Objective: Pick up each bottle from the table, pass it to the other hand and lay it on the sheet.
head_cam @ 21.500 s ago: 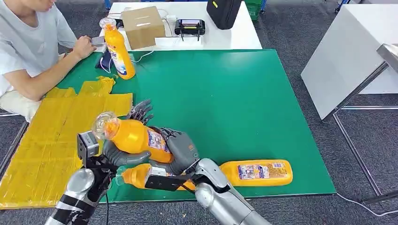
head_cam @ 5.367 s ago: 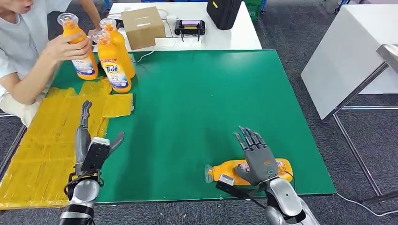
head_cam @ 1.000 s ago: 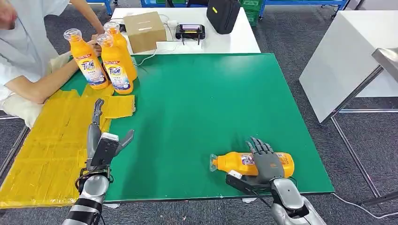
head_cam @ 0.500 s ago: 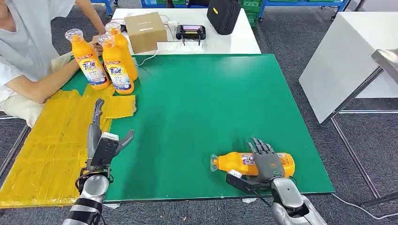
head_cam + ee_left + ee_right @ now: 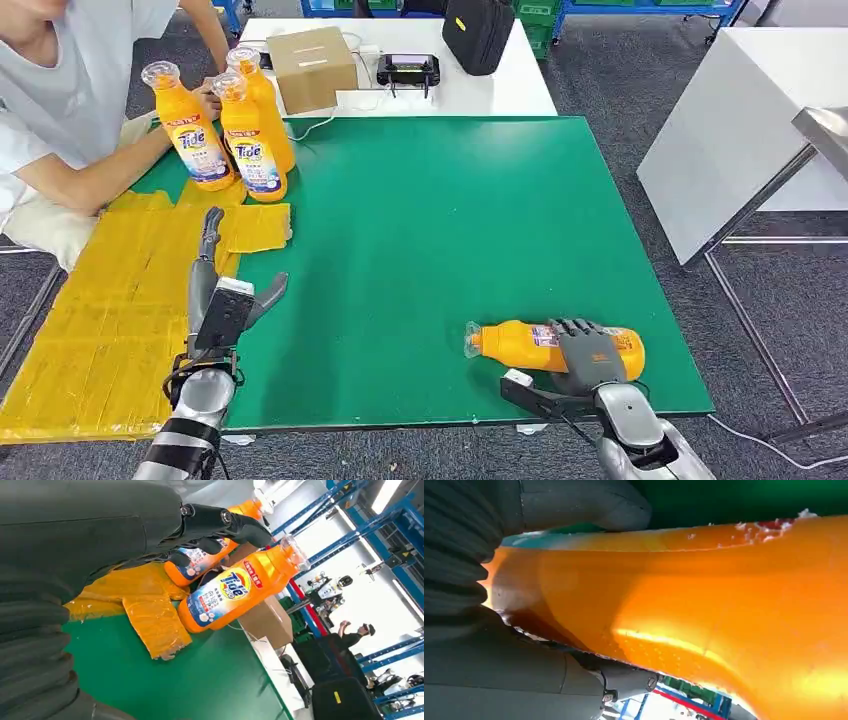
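While right hand wraps lying bottle mid-body, left hand spread, holding nothing. Bottle likely heavy, rigid, smooth plastic; grip waist near label, not cap.

We can read "Tide" in blue letters on an orange roundel on the label of the upright orange plastic bottle with a clear cap, and the same word shows on its label from the head view. The orange bottle beside it, nearest the person, carries the same "Tide" label, topped by a red band whose print is too small for us to read. The label on the orange bottle lying on the green table is illegible to us.
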`<state>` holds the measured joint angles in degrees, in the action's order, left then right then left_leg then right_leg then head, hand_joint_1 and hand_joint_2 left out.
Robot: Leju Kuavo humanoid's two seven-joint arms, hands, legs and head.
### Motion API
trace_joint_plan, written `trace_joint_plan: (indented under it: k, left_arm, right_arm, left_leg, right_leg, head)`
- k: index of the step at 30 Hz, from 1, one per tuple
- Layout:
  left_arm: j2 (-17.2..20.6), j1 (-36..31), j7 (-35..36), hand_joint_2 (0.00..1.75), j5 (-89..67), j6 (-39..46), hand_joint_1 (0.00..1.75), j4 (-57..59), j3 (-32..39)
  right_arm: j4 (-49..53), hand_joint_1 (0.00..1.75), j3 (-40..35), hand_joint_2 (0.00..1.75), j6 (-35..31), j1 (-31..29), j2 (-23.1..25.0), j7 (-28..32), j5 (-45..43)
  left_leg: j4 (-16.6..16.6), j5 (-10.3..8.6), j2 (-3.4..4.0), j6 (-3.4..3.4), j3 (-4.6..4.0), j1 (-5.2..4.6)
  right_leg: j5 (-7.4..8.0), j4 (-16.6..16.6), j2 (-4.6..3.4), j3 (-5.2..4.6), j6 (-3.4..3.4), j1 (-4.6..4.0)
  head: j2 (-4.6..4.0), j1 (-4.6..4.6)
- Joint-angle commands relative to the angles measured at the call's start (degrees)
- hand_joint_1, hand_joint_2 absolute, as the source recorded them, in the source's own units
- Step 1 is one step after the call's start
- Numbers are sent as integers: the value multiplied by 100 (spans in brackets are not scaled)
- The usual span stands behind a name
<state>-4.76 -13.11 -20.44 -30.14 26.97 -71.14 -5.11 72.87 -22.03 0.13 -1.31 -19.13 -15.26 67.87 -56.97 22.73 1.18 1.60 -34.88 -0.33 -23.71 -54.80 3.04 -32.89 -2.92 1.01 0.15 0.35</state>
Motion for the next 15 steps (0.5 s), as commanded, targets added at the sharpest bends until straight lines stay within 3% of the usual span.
trace_joint_plan:
  k: [1,3,11,13,15]
  left_arm:
    - [-18,-300,-63,175,115,25,0,527,-125]
    - [-10,-300,-103,175,147,38,0,555,-117]
    - [-1,-142,-70,175,133,21,0,288,-54]
    - [13,61,36,175,110,-108,0,-28,-20]
    - [36,272,136,175,63,-297,0,-368,-38]
  right_arm:
    - [-535,175,-204,175,389,525,-356,102,-299]
    - [-569,175,-209,175,273,485,-341,126,-356]
    - [-597,175,-130,175,-196,111,120,40,-87]
    - [-258,175,221,175,-868,54,577,256,-61]
    - [210,175,408,175,-1103,-50,942,379,-221]
  left_leg:
    - [7,1,-49,-5,4,10]
    - [10,3,-66,-9,4,13]
    - [6,14,-22,-7,6,15]
    - [5,16,-11,-9,0,15]
    - [5,19,3,-10,0,14]
  right_leg:
    - [-10,13,24,20,10,-7]
    - [-13,18,28,26,15,-9]
    - [-4,25,-8,28,11,-10]
    - [-2,22,-18,20,12,-11]
    - [1,20,-30,14,12,-11]
  head:
    - [0,0]
    - [0,0]
    - [0,0]
    - [0,-2]
    - [0,0]
